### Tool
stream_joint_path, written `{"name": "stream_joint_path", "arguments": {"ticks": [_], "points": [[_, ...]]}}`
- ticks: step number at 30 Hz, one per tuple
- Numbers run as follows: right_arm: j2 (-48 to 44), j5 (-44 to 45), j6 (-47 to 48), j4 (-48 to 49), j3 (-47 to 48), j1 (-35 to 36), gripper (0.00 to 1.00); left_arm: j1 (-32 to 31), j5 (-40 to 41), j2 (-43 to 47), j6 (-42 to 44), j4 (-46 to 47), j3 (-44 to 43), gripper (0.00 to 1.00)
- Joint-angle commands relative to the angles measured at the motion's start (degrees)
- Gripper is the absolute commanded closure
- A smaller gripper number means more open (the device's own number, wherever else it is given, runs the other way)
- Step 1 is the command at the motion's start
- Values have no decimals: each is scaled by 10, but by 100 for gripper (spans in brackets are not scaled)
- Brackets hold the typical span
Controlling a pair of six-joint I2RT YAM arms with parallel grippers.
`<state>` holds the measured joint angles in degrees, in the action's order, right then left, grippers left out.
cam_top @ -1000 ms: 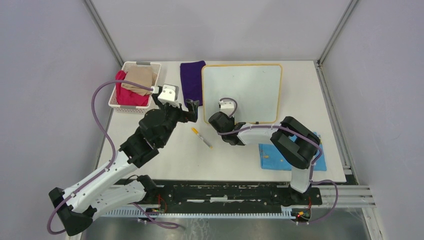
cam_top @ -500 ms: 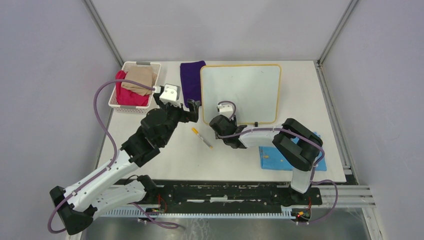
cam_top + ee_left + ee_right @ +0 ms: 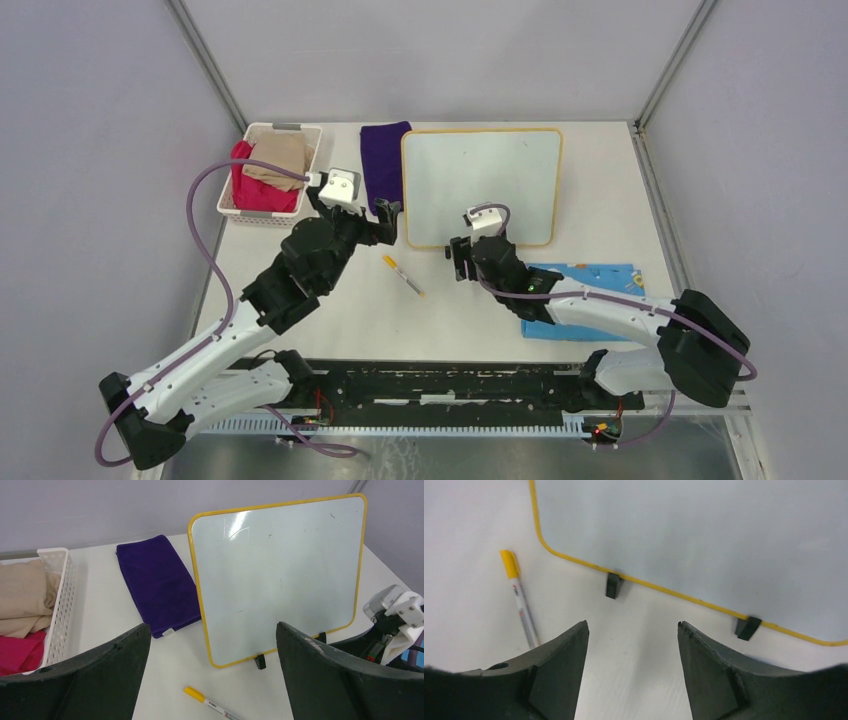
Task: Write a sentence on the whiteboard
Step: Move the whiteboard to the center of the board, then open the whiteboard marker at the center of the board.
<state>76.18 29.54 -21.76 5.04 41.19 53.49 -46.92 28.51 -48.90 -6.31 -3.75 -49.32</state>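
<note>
The whiteboard [image 3: 482,185] with its yellow frame stands tilted on black clip feet [image 3: 613,585] at the table's back middle. Its face [image 3: 280,575] shows only faint smudges, and the sentence is not in view. A marker with a yellow cap [image 3: 403,275] lies on the table in front of the board's near left corner. My left gripper [image 3: 388,216] hovers open beside that corner, with the board and marker [image 3: 210,706] ahead of it. My right gripper [image 3: 460,250] is open and empty just in front of the board's near edge [image 3: 674,596], the marker [image 3: 521,605] to its left.
A purple cloth [image 3: 383,165] lies left of the board. A white basket [image 3: 235,203] holding beige and pink fabric stands at the back left. A blue printed cloth [image 3: 590,305] lies at the front right, partly under my right arm.
My right gripper has opened and drawn back from the board's near left edge. Its arm has swung out to the right, uncovering more of the blue cloth. The board has shifted slightly left.
</note>
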Motion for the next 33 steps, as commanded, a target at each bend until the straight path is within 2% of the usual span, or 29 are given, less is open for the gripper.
{"name": "stream_joint_path", "arguments": {"ticks": [1,4,5,8,11,16,21,28,33], "points": [[-37,-24,65,33,-69,-20,29,-3,17,3,21,27,-6,0],[-54,-149,91,91,-104,-12,30,-3,30,-4,15,30,-5,0],[-51,-159,97,109,-107,6,30,-3,37,-6,10,31,-5,0],[2,-121,135,98,-58,75,28,-3,66,-11,-8,35,-4,0],[71,-111,146,84,-1,105,28,-3,109,-3,-20,35,1,0],[190,-109,146,10,130,109,33,-3,184,25,-19,57,13,0],[263,-96,143,-45,217,109,42,-4,197,48,-4,62,19,0],[316,-93,136,-97,271,107,47,-4,195,65,-2,58,15,0],[339,-105,123,-109,277,97,50,-4,192,67,1,56,14,0]]}}
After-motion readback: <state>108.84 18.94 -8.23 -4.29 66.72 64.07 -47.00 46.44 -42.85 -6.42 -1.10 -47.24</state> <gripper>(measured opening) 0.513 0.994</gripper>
